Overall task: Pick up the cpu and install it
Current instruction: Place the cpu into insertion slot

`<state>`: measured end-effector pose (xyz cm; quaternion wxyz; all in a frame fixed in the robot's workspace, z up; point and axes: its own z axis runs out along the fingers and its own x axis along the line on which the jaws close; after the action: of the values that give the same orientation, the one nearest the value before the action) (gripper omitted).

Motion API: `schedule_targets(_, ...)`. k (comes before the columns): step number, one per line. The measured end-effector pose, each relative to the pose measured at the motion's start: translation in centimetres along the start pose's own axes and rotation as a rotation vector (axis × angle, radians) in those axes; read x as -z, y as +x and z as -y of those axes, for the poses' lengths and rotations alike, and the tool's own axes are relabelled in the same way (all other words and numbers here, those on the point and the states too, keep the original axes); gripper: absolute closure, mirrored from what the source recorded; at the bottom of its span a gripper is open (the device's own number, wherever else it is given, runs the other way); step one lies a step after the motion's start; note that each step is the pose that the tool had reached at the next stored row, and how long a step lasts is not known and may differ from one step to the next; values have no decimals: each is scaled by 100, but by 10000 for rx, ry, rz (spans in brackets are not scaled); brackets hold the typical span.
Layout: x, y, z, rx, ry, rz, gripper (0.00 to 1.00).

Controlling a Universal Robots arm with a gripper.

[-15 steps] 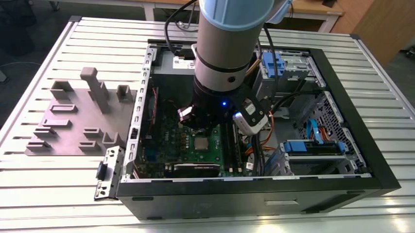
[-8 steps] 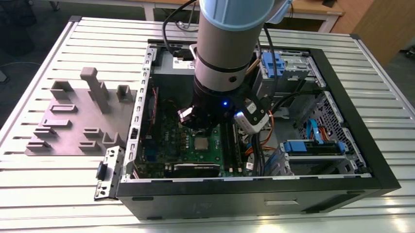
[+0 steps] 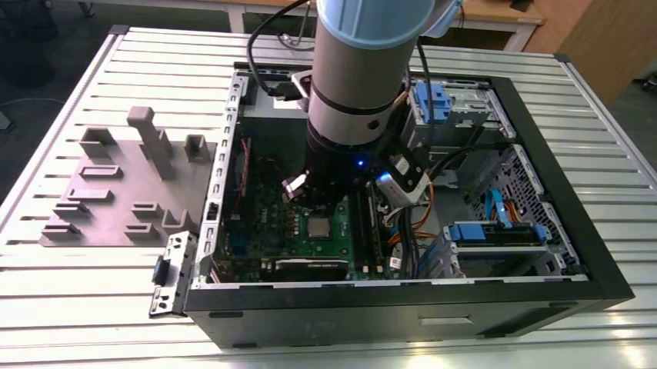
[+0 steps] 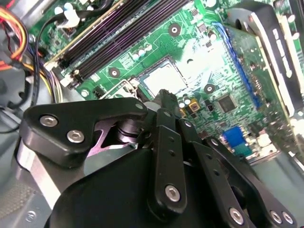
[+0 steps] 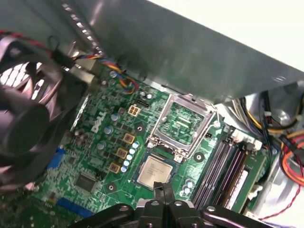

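The cpu (image 5: 154, 172) is a small silver-grey square lying flat in the socket on the green motherboard (image 5: 95, 156). In the second wrist view the cpu (image 4: 164, 80) looks glare-bright, and in the exterior view the cpu (image 3: 321, 226) sits just below the arm. The silver socket frame (image 5: 183, 121) stands flipped open beside it. My gripper (image 5: 164, 189) hangs a little above the chip's edge, apart from it. Its black fingers are shut together with nothing between them, as the gripper (image 4: 165, 94) also appears in the second wrist view.
The open black computer case (image 3: 411, 300) lies on a slatted metal table. A black fan (image 5: 28, 114), memory slots (image 5: 223, 166) and loose coloured cables (image 5: 289, 156) crowd around the socket. A grey fixture block (image 3: 123, 192) sits at the exterior view's left.
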<state>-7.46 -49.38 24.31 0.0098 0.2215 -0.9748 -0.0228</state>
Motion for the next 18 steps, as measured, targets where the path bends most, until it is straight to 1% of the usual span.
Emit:
schedule_targets(3,-3,0,0,511,6,-22,89)
schedule_targets(5,-4,-1,1,773,22,-7,89)
schedule_targets(6,-5,-1,1,812,28,19,89)
schedule_targets(7,-4,-1,1,813,10,39,89)
schedule_targets(9,-1,-5,2,816,-69,108,89)
schedule_targets(10,1,-4,2,817,-96,139,89)
schedule_targets(11,1,-5,2,817,-105,157,89)
schedule_targets(18,1,-5,2,819,-100,167,89)
